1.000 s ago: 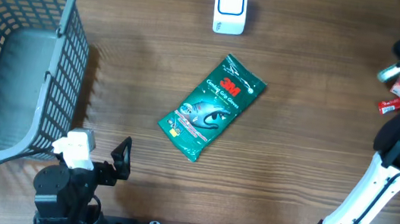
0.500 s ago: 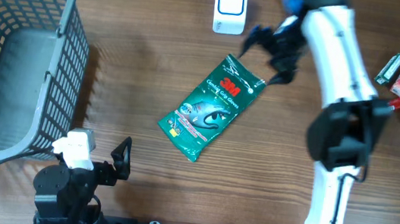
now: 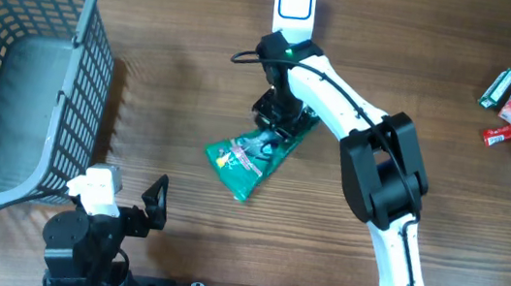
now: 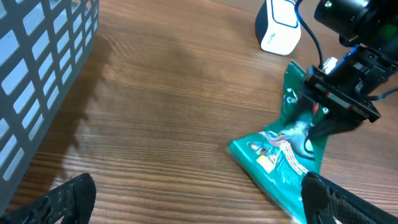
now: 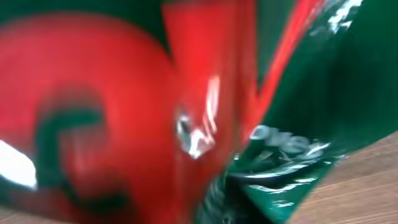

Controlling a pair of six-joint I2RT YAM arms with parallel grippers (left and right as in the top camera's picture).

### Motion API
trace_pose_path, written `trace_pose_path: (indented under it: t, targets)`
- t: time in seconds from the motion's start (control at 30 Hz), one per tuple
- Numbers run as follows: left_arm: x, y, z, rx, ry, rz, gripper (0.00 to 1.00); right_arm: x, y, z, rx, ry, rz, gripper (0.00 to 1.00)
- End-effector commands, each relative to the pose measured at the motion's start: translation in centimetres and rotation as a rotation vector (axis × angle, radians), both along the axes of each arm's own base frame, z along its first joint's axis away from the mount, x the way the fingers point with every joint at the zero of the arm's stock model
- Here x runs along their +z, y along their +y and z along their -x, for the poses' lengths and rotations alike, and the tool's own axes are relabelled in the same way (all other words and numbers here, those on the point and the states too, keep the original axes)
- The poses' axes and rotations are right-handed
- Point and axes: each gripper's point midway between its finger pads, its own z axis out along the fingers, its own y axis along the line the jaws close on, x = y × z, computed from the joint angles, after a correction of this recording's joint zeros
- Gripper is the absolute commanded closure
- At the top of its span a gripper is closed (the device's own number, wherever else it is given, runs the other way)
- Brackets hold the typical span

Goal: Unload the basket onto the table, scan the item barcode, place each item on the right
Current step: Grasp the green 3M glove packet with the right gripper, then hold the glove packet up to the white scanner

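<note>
The pack (image 3: 242, 158) lies on the bench (image 3: 176, 75) just on the near side of the scanner (image 3: 293, 11), its long axis slanting away from the scanner toward the left arm. The right fingers (image 3: 273, 124) sit on the middle of the pack and look pinched shut on it, with that part raised and creased. The left fingers (image 4: 68, 196) are spread wide and empty, well apart from the scanner. The right arm is nearer, and the scanner stands close beyond its grip.

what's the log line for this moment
phase: grasp | right tool: shut on green packet | left tool: open, clear of packet | scanner: packet not yet presented
</note>
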Motion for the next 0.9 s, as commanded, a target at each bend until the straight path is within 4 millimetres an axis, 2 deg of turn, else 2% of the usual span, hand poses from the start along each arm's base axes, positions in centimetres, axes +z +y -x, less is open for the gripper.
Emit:
trace_pose_path:
  t: [0.0,0.03,0.07,0.1,0.17,0.23,0.27,0.3,0.33,0.37,0.43,0.47,0.5,0.53,0.57,0.87]
  targets:
    - [0.0,-0.3,0.0,-0.013,-0.005,0.007,0.0,-3.7,-1.2,1.5,0.125,0.072,0.014,0.95]
    - [0.0,-0.3,0.0,-0.013,-0.005,0.007,0.0,-1.4,-0.3,1.5,0.212,0.08,-0.113,0.95]
    - [0.0,-0.3,0.0,-0.013,-0.005,0.007,0.0,0.1,-0.1,1.3,0.246,0.068,-0.173,0.95]
    - [0.0,-0.3,0.0,-0.013,-0.005,0.007,0.0,2.4,-0.1,1.1,0.29,0.044,-0.26,0.95]
    - [0.0,-0.3,0.0,-0.013,-0.005,0.007,0.0,8.9,0.2,0.0,0.45,-0.1,-0.519,0.96]
    - [0.0,-0.3,0.0,-0.013,-0.005,0.007,0.0,17.5,0.8,0.4,0.745,-0.376,-0.907,0.95]
    - [0.0,-0.3,0.0,-0.013,-0.005,0.007,0.0,19.9,0.6,0.9,0.845,-0.481,-1.008,0.95]
    - [0.0,-0.3,0.0,-0.013,-0.005,0.007,0.0,22.6,-0.4,1.3,1.015,-0.669,-1.071,0.95]
    - [0.0,-0.3,0.0,-0.013,-0.005,0.007,0.0,22.3,-0.7,0.9,1.147,-0.756,-1.024,0.95]
    - [0.0,-0.3,0.0,-0.013,-0.005,0.007,0.0,20.4,-1.5,-0.3,1.334,-0.819,-0.877,0.95]
    - [0.0,-0.3,0.0,-0.013,-0.005,0.007,0.0,20.1,-1.1,-2.2,1.34,-0.883,-0.831,0.95]
    - [0.0,-0.3,0.0,-0.013,-0.005,0.007,0.0,22.9,0.9,-2.0,1.367,-1.077,-1.015,0.95]
    - [0.0,-0.3,0.0,-0.013,-0.005,0.007,0.0,26.3,2.0,-0.9,1.435,-1.325,-1.212,0.95]
    - [0.0,-0.3,0.0,-0.013,-0.005,0.007,0.0,29.4,2.0,0.3,1.459,-1.569,-1.368,0.95]
    - [0.0,-0.3,0.0,-0.013,-0.005,0.007,0.0,29.9,2.1,0.6,1.49,-1.654,-1.383,0.96]
    - [0.0,-0.3,0.0,-0.013,-0.005,0.007,0.0,29.9,6.5,3.5,1.718,-1.813,-1.425,0.95]
